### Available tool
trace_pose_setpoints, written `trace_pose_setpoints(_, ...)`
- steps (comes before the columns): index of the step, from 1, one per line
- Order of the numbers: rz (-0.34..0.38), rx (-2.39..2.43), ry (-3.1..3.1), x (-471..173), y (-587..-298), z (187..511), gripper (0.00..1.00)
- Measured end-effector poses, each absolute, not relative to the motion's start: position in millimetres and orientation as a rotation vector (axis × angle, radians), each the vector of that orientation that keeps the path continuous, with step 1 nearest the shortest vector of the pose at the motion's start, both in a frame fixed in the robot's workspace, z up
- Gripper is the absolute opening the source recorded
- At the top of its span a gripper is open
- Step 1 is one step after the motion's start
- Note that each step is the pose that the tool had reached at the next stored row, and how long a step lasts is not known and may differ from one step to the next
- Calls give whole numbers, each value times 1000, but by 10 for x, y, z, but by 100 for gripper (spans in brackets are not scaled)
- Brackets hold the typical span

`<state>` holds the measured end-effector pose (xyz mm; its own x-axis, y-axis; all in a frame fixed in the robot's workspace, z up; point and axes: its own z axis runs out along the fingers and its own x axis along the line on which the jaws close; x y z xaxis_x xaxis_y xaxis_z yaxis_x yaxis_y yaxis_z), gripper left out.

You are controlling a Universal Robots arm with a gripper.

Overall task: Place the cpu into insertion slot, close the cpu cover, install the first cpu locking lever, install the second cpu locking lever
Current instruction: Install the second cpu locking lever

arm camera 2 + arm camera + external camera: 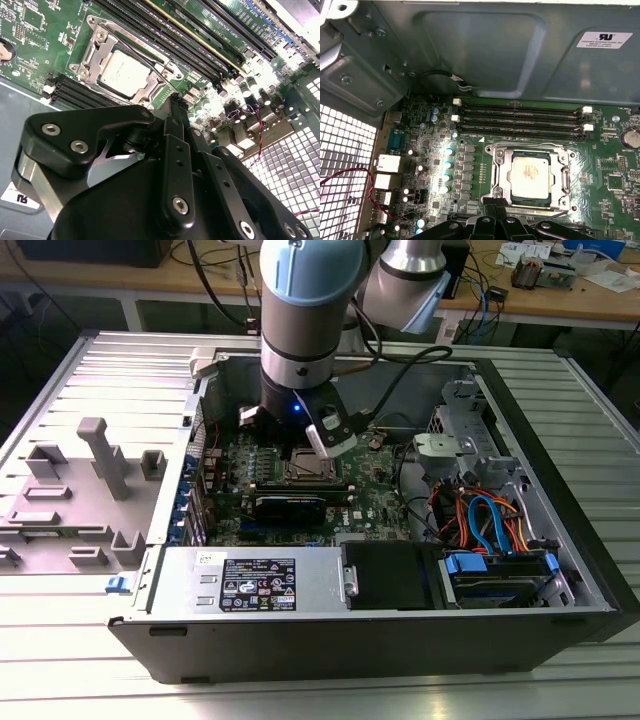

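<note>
CPU (531, 173) sits flat in the socket (496, 175) on the green motherboard (605, 175), dull silver top facing up. Cover (565, 179) lies closed over it: the silver frame surrounds the chip on all sides and the metal top shows through the square cut-out. In the second wrist view the same arrangement is seen, chip (122, 74) inside the frame (90, 55), with a thin wire lever (150, 62) running along one edge of the frame; whether it is latched cannot be told.

Gripper (495, 210) is poised just above the socket's edge, its black fingertips close together at a corner of the frame. They appear nearly shut, with nothing visibly held; contact with the frame or a lever cannot be confirmed. In the second wrist view the fingertip (175, 102) ends beside the socket corner.

Four black memory slots (520, 122) run parallel just beyond the socket, near the grey case wall (485, 50). Silver-topped capacitors (447, 165) line the board on the side toward the perforated rear panel (340, 165), where a red wire (350, 172) loops.

In the exterior view the arm (300, 330) reaches down into the open computer case (560, 570), over the socket (308, 470). A power supply (250, 580) lies along the near wall, and blue and orange cables (490, 520) bundle toward the exterior view's right. A grey fixture (90, 480) stands on the table to the exterior view's left.
</note>
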<state>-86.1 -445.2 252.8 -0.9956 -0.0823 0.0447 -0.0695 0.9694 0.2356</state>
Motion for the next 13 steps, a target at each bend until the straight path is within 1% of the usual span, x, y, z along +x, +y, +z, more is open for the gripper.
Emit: trace_pose_setpoints(13, -364, 110, -3029, -677, -4452, 2528, 11)
